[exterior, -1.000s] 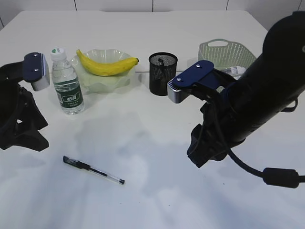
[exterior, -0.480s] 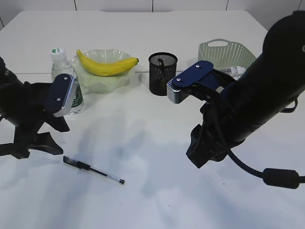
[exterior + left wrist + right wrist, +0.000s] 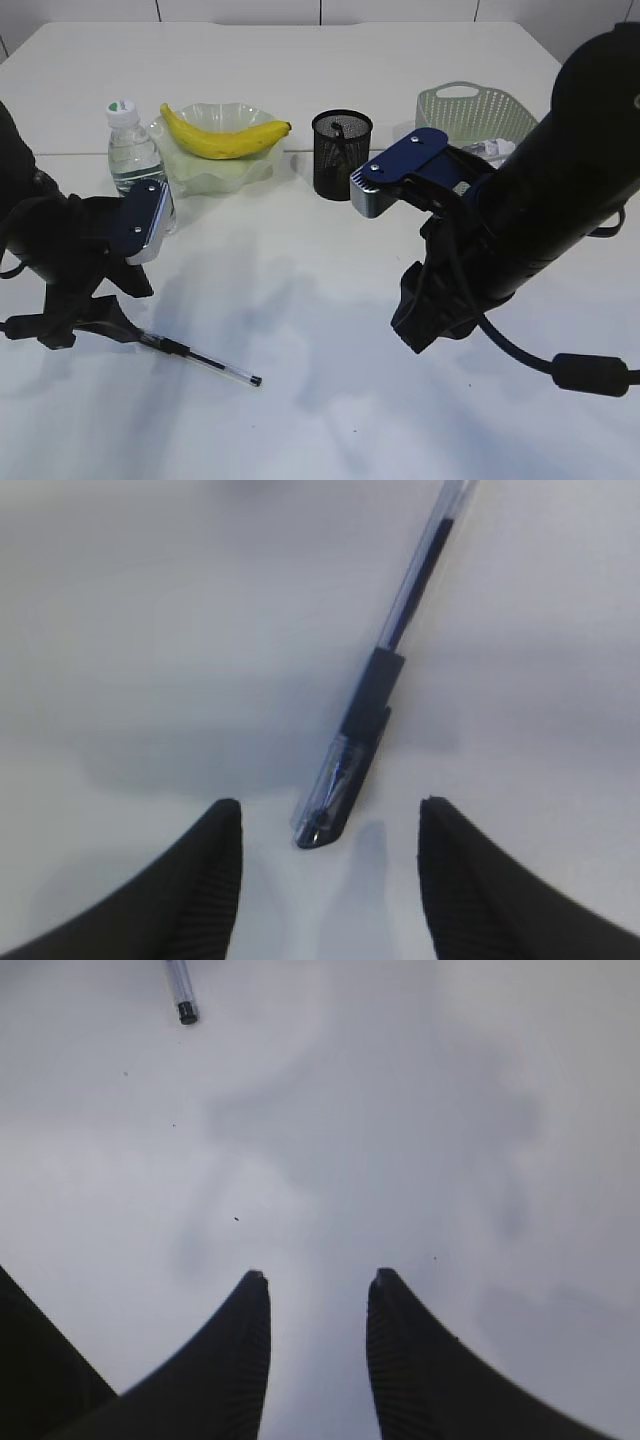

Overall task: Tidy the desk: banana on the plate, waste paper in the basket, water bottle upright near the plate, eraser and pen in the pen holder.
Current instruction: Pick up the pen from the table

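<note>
Lying flat on the white table point(image 3: 330, 400): one black pen point(image 3: 375, 705), its capped end between the parted, empty fingers of the left gripper point(image 3: 330, 825). Right gripper point(image 3: 318, 1285): jaws narrowly apart above bare table, holding nothing. Banana point(image 3: 222, 137) on green plate point(image 3: 215, 172). Water bottle point(image 3: 130, 145) upright beside plate. Black mesh pen holder point(image 3: 341, 153) at centre. Green basket point(image 3: 475, 112) behind the right arm.

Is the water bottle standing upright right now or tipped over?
Upright. The water bottle stands on its base with its white cap on top, just left of the plate holding the banana.
</note>
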